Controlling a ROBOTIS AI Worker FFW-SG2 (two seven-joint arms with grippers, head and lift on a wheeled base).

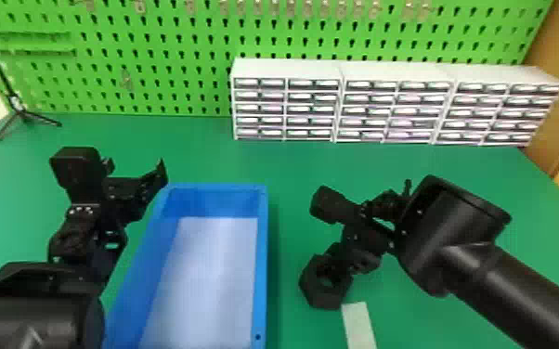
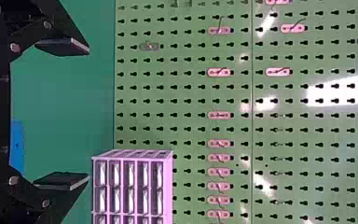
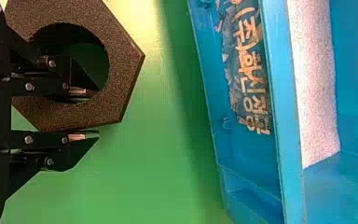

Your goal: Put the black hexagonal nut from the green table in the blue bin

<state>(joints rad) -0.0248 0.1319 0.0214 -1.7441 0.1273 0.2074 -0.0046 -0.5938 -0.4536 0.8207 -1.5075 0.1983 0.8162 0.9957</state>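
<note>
Black hexagonal nut (image 1: 315, 295) was clamped by its rim in the right gripper (image 1: 348, 264), one finger set through the hole, the other against the outside, right of the rectangular blue plastic bin (image 1: 260, 260). Near the bin's far left corner, the left gripper (image 1: 135, 167) was spread wide, nothing grasped. White drawer cabinets (image 1: 288, 69) were lined up beyond.

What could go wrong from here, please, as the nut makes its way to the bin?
The right gripper pinches the black hexagonal nut by one side, one finger through its hole, so it might tilt or slip. The blue bin's right wall stands between nut and inside; too low a path could knock it. The left gripper, open by the bin's far left corner, might bump the rim if moved.
</note>
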